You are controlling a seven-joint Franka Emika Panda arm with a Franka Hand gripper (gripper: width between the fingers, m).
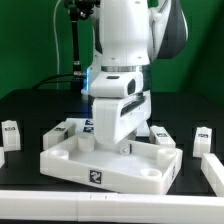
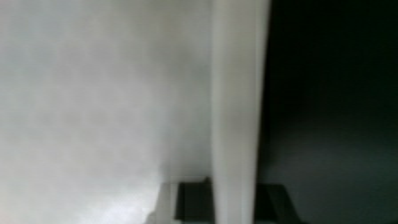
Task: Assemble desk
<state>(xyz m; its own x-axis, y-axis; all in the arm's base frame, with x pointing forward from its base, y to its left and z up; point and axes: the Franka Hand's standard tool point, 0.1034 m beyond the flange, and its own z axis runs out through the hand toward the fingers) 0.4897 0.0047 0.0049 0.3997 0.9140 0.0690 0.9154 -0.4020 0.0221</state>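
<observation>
The desk's white tray-like tabletop lies on the black table with its raised rim up and a tag on its front wall. My gripper is down inside the tray, toward its far side. In the wrist view my gripper has its two dark fingers closed on the tray's white far rim, which runs straight out from between them. The tabletop's pale surface lies right beside the rim. Loose white legs lie at the exterior view's left and right.
Another white leg lies just behind the tray's right corner. A long white bar runs along the front of the table, and a white piece rises at its right end. A black cable hangs behind the arm.
</observation>
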